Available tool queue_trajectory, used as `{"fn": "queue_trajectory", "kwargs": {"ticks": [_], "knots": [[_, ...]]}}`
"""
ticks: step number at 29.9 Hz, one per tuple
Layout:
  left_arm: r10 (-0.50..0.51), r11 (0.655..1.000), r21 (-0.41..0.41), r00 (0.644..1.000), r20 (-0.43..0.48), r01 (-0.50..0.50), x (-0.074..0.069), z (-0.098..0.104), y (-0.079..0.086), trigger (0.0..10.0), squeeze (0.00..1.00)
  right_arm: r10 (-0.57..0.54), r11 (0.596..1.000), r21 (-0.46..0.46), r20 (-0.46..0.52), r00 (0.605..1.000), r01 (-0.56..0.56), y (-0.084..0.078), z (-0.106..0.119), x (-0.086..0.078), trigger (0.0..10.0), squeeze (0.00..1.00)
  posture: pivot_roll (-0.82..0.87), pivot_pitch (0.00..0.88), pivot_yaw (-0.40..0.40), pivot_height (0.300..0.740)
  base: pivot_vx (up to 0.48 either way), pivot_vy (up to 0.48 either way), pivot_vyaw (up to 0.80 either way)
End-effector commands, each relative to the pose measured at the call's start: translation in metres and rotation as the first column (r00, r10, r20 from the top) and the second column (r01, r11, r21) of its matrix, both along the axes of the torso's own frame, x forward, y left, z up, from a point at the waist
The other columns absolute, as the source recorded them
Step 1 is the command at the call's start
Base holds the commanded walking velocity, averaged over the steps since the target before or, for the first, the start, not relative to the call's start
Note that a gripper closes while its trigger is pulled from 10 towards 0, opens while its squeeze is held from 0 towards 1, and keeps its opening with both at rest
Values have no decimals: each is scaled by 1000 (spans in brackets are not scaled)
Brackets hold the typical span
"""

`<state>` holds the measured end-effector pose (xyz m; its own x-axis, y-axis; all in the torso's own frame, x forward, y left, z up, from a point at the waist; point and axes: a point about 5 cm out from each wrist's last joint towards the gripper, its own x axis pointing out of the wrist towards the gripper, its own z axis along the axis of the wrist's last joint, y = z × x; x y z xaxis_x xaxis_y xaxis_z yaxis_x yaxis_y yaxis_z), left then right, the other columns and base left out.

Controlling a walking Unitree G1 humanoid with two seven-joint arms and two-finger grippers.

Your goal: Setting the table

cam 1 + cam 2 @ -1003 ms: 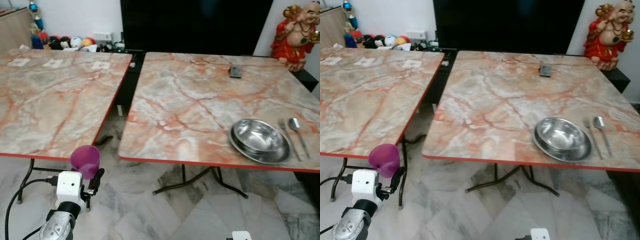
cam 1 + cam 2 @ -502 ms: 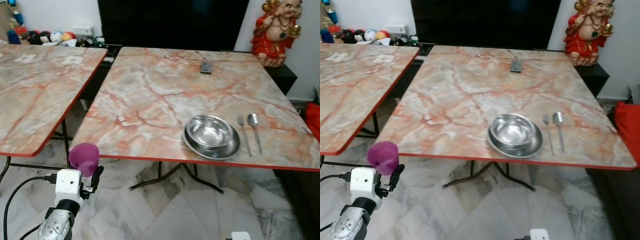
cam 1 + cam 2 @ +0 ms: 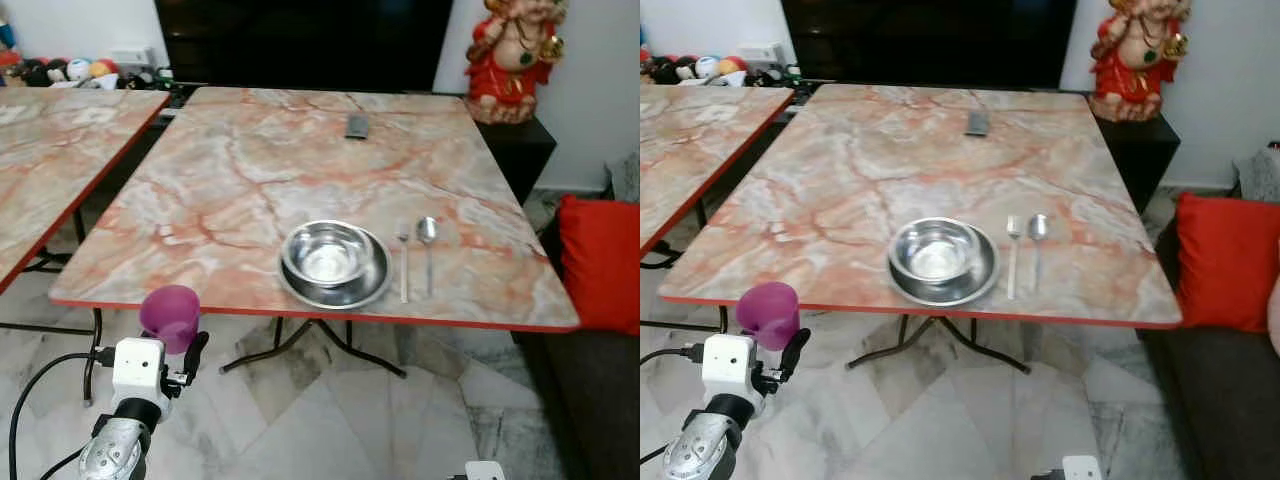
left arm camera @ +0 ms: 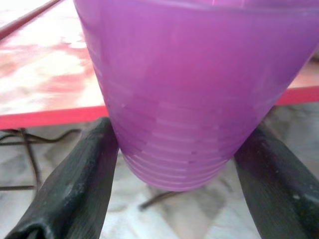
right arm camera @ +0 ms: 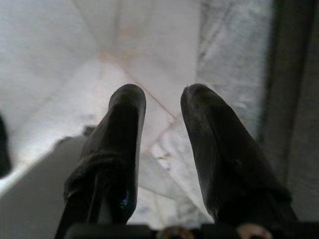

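The left end effector (image 3: 178, 352) is clamped on a purple cup (image 3: 170, 317), held upright over open floor (image 3: 330, 420) just short of the surface's (image 3: 250, 170) red near edge. Ahead and to its right, near that edge, an empty steel bowl (image 3: 335, 263) sits beside a fork (image 3: 403, 262) and spoon (image 3: 428, 250). The right end effector (image 5: 162, 149) hangs over the floor, its 2 fingers slightly apart.

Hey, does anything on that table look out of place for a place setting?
A dark remote control lies near the table's far edge, away from the steel bowl, fork and spoon. Nothing spilled or askew.
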<state>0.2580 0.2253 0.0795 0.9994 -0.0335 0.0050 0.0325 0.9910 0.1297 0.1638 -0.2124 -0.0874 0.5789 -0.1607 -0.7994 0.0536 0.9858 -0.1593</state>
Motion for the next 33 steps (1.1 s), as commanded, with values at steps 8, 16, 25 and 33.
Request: {"fn": "queue_trajectory", "kwargs": {"ticks": [8, 16, 25, 33], "knots": [[10, 1000, -5, 1000, 0, -10, -2, 1, 3, 10000, 0, 10, 1000, 3, -10, 1000, -10, 1, -1, -2, 10000, 0, 31, 76, 6, 740, 0, 0, 0], [-8, 1000, -15, 1000, 3, 8, 1, 2, 0, 10000, 0, 7, 1000, 8, -8, 1000, -7, 2, -1, -2, 10000, 0, 27, 72, 8, 740, 0, 0, 0], [-9, 1000, -21, 1000, 10, 9, 2, 3, -1, 10000, 0, 9, 1000, 24, -6, 1000, -9, 3, -1, -2, 10000, 0, 28, 69, 6, 740, 237, 0, 0], [-13, 1000, -22, 1000, 15, 13, 2, 4, -1, 10000, 0, 4, 1000, 25, -7, 1000, -4, 3, -2, -2, 10000, 0, 29, 70, 7, 740, 312, 0, 0]]}}
